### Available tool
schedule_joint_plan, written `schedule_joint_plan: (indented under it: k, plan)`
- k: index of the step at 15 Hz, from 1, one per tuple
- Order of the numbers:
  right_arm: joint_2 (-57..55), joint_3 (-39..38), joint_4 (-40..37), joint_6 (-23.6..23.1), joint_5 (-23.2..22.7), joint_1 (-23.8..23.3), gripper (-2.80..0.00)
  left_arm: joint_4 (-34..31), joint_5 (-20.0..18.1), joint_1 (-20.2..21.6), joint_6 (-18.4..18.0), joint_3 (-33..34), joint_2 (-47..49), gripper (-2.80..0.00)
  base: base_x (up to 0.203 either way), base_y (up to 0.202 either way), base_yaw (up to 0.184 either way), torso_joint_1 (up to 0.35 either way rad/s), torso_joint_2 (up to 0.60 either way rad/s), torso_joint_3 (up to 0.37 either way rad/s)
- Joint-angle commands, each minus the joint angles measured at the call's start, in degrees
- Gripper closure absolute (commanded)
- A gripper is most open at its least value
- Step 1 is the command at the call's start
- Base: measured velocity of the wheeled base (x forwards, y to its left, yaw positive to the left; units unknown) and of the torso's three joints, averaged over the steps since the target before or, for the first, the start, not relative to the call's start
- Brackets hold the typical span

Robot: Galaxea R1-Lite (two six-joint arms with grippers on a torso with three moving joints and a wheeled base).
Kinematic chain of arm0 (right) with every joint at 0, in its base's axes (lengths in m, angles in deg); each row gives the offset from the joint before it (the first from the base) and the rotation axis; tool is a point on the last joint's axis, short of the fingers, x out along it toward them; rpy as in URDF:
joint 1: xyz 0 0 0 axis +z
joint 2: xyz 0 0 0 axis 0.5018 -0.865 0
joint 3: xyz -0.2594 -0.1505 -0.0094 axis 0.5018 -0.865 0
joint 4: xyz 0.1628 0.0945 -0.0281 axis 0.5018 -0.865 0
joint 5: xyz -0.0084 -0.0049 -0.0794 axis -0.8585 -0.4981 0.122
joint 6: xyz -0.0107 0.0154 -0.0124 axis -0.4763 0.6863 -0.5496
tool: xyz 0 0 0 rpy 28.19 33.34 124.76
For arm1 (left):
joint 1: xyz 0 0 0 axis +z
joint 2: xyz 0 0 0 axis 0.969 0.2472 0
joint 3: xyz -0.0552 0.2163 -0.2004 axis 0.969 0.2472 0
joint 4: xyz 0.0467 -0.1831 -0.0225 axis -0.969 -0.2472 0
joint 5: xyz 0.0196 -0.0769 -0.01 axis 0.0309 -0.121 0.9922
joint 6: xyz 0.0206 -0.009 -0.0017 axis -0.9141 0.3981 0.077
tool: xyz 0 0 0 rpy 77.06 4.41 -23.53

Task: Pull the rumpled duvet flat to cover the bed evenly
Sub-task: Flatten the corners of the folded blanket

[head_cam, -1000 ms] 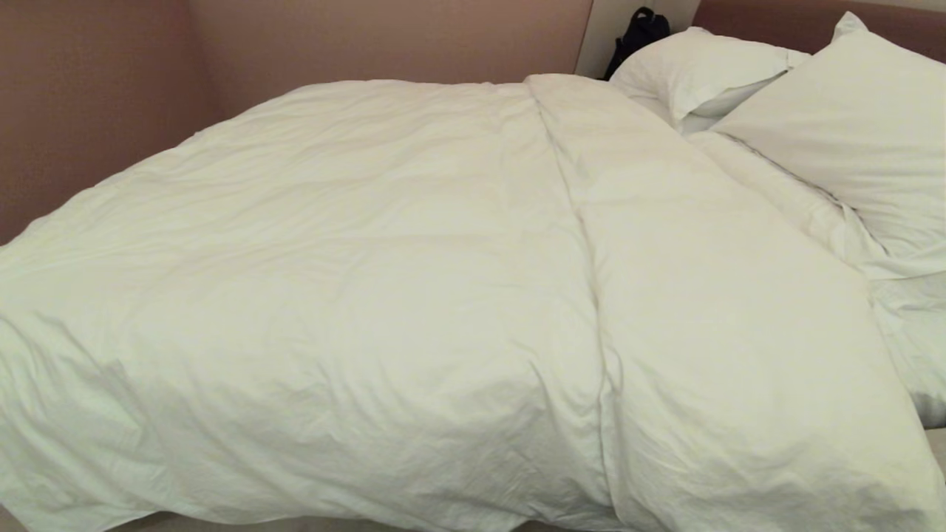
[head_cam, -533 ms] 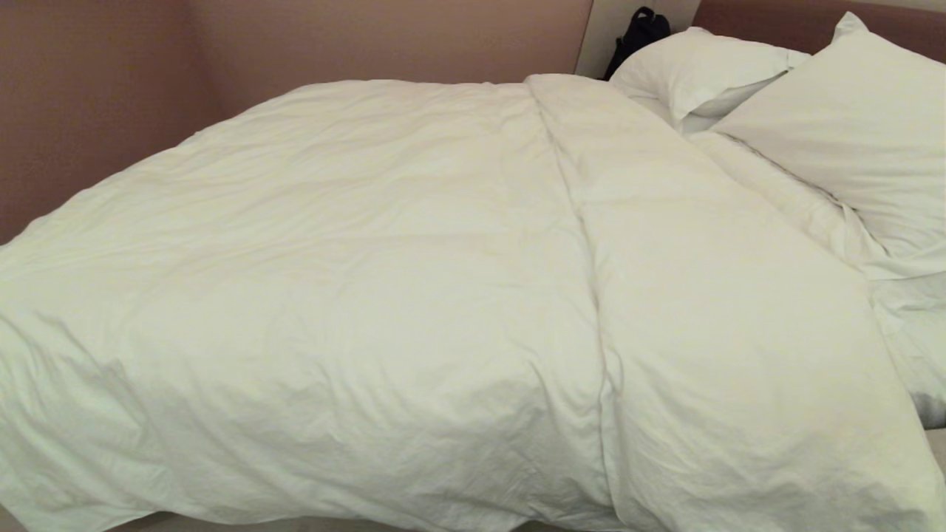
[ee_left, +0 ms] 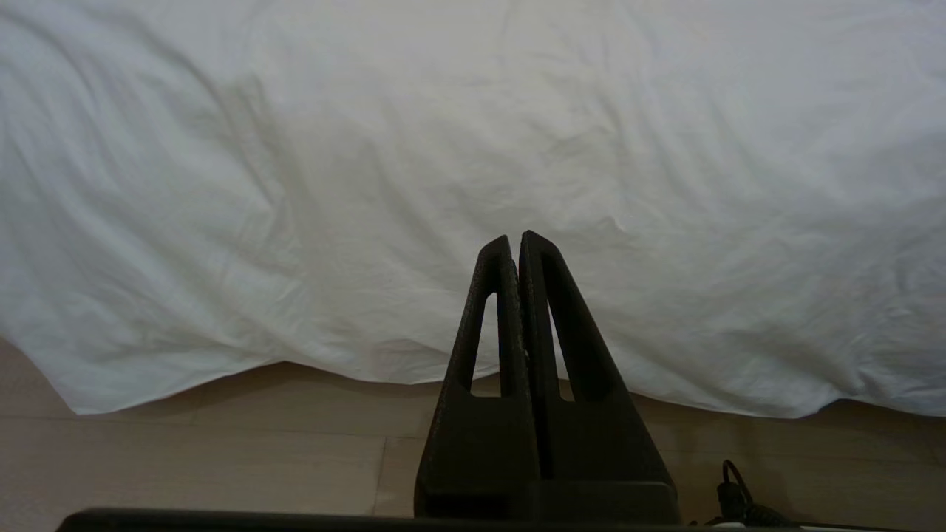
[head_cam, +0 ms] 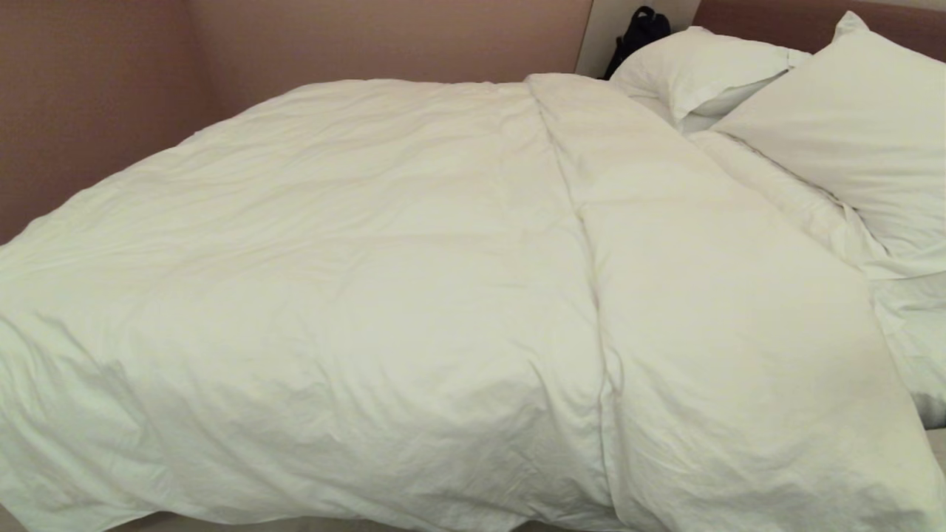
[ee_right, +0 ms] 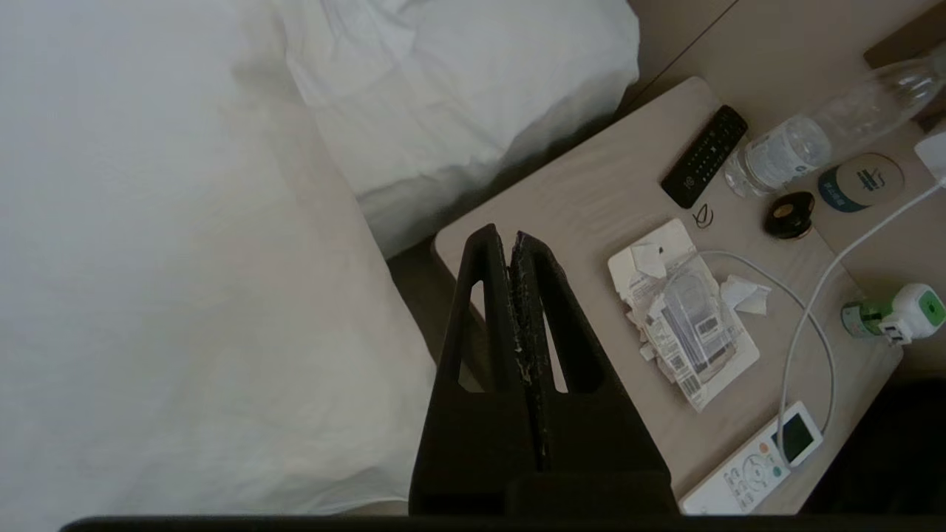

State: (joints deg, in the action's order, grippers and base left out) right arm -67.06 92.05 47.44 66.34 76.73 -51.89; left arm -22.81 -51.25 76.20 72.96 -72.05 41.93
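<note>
Duvet (ee_left: 369,185) just beyond closed left end effector (ee_left: 516,240), apart

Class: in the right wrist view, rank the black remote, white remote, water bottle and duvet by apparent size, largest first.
1. duvet
2. water bottle
3. white remote
4. black remote

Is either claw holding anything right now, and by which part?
Nothing is held. The left claw is shut and empty in front of the duvet; the right claw is shut and empty.

No visible change on the duvet (head_cam: 414,295).
</note>
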Motion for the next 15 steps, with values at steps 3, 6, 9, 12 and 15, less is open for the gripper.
schedule_joint_plan:
  k: [3,6,9,12,15]
  plan:
    - [-5.56,0.07,0.81,-10.86,-49.54,-15.08,0.0,0.02,0.02,0.02,0.02,0.0,-0.02,0.0,0.0,0.0,0.0,0.0,0.0,0.0]
    - [-10.2,-1.42,1.51,-12.99,-57.12,-17.97,0.0,-0.07,0.02,0.02,0.02,0.0,-0.02,0.0,0.0,0.0,0.0,0.0,0.0,0.0]
    - [-12.44,-2.05,1.54,-15.08,-60.56,-18.65,0.0,0.02,0.02,0.02,0.02,0.0,-0.02,0.0,0.0,0.0,0.0,0.0,0.0,0.0]
    - [-13.04,-3.3,1.54,-16.95,-60.26,-18.75,0.0,0.02,0.02,0.02,0.02,0.0,-0.02,0.0,0.0,0.0,0.0,0.0,0.0,0.0]
    - [-14.98,-3.4,1.59,-17.0,-58.75,-19.23,0.0,0.02,0.02,0.02,0.02,0.0,-0.02,0.0,0.0,0.0,0.0,0.0,0.0,0.0]
